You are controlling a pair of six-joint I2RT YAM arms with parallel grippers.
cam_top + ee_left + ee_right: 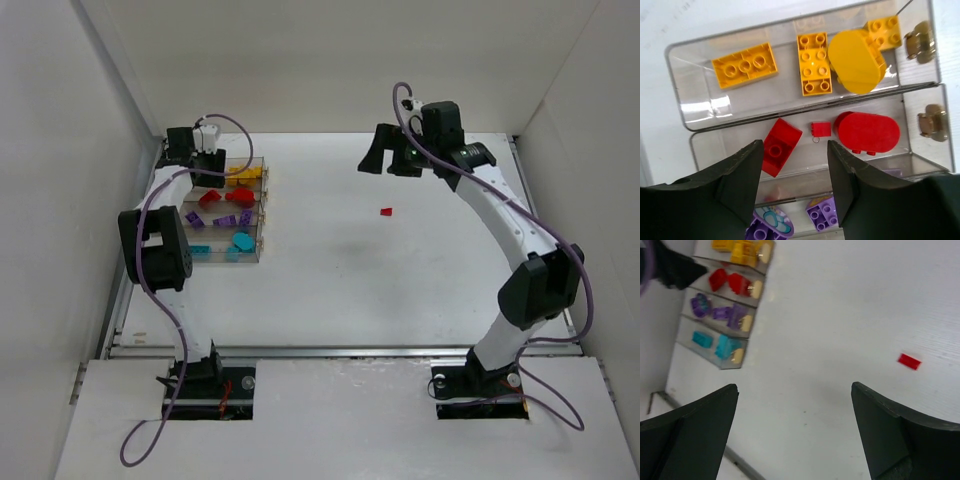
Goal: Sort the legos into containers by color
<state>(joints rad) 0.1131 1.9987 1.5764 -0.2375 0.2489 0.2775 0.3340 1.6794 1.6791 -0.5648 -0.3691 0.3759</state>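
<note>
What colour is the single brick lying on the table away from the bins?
The brick is red; clearest in the right wrist view.

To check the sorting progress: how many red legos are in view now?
4. Three lie in one bin: a sloped brick, a tiny brick and an oval piece. A fourth brick lies loose on the table. The left tool may hide more.

Right of the bins [262,230] the table [400,300] gives lots of room; only one small red brick [386,212] lies there. Left of the bins the wall [70,180] is close. Over the bins hangs the left gripper [795,150].
</note>
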